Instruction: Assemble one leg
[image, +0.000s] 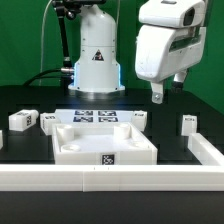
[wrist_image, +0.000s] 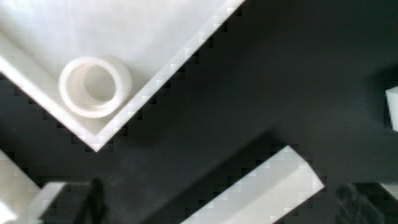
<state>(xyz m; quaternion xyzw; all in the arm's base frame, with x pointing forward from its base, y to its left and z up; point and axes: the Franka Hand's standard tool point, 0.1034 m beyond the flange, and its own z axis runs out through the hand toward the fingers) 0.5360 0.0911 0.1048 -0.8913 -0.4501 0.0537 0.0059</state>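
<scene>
My gripper (image: 160, 95) hangs in the air at the exterior view's right, above the table and open, holding nothing. Several white legs with marker tags lie on the black table: two at the left (image: 22, 121) (image: 48, 122) and two at the right (image: 138, 118) (image: 187, 123). The large white tray-like piece (image: 62, 147) lies in the middle. In the wrist view my gripper (wrist_image: 210, 205) shows dark fingers (wrist_image: 54, 200) far apart. A white slanted piece (wrist_image: 267, 188), seemingly part of a wall, lies between them well below. A corner of the tray-like piece (wrist_image: 151, 40) carries a round socket (wrist_image: 93, 82).
The marker board (image: 97, 117) lies behind the tray-like piece, in front of the robot base (image: 97, 60). A white wall (image: 110, 178) runs along the front and turns back at the right (image: 207, 150). Another white piece (wrist_image: 390, 105) shows at the wrist view's edge.
</scene>
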